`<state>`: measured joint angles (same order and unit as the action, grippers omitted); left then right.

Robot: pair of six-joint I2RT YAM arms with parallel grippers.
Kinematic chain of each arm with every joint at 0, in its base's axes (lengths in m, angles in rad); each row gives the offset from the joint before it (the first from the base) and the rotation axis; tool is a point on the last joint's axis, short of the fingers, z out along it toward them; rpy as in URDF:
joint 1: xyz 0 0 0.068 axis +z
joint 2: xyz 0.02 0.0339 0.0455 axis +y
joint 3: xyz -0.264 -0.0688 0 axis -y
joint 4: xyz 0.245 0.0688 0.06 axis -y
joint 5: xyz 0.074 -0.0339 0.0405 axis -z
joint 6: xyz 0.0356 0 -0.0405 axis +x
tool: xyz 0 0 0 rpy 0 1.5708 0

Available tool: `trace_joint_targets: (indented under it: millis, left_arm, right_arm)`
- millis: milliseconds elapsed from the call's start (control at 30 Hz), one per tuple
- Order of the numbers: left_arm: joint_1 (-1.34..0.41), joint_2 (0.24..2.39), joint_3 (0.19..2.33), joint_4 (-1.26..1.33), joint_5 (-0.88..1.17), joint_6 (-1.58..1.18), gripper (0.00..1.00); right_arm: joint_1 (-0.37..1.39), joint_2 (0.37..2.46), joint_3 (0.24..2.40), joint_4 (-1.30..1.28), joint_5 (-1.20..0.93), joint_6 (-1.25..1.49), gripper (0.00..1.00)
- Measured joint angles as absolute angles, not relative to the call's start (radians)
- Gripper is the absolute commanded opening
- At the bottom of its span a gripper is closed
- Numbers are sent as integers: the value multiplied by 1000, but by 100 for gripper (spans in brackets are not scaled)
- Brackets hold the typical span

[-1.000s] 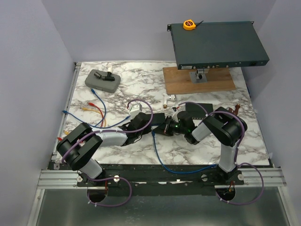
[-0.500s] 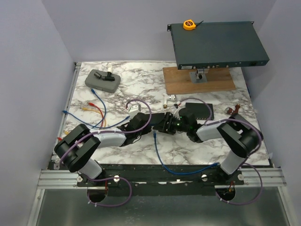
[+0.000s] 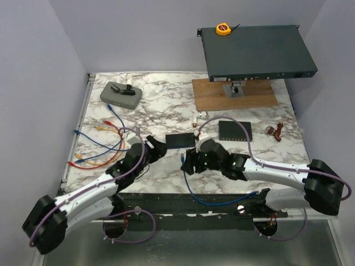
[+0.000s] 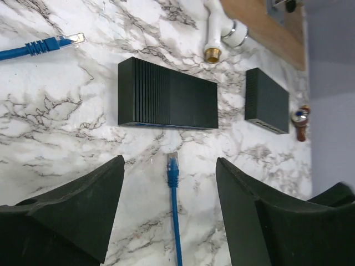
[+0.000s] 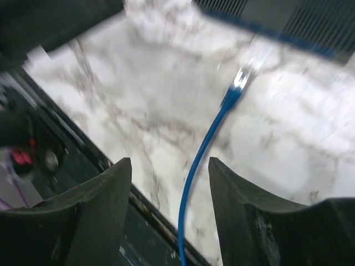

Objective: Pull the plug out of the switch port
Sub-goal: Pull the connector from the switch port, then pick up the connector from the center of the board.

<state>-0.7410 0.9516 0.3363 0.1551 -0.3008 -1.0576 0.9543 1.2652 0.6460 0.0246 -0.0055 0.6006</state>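
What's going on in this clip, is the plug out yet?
The unplugging looks done. The blue cable's plug lies loose on the marble table, just short of the black switch and not seated in it. The left gripper and right gripper both hover low near the plug with jaws open, holding nothing.

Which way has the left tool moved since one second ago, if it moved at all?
Yes. In the top view the left tool has drawn back from the wooden board, toward the near left corner of the table.
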Motion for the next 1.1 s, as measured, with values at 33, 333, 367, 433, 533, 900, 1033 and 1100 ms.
trace_joint_targets:
  millis: [33,333,367,433,533,900,1033,1100]
  left_arm:
    - [-738,902,315,150,-303,-1063,68]
    - [-723,434,117,-20,-323,-1115,67]
    - [-723,393,109,-58,-326,-1121,67]
    - [-722,338,99,-110,-329,-1132,67]
    - [-722,275,88,-168,-332,-1144,66]
    - [-722,252,85,-263,-356,-1158,64]
    - [-722,258,85,-263,-356,-1162,64]
    - [-722,258,85,-263,-356,-1165,64]
  right_arm:
    - [1008,1266,646,-4,27,593,58]
    - [1195,1414,685,-105,223,574,52]
    - [1202,1436,699,-106,233,574,52]
    - [1214,1474,723,-106,252,569,50]
    - [1227,1526,757,-106,274,564,47]
    - [1232,1594,781,-121,310,567,29]
    - [1232,1595,781,-126,317,568,17]
    - [1232,1595,781,-130,319,572,10]
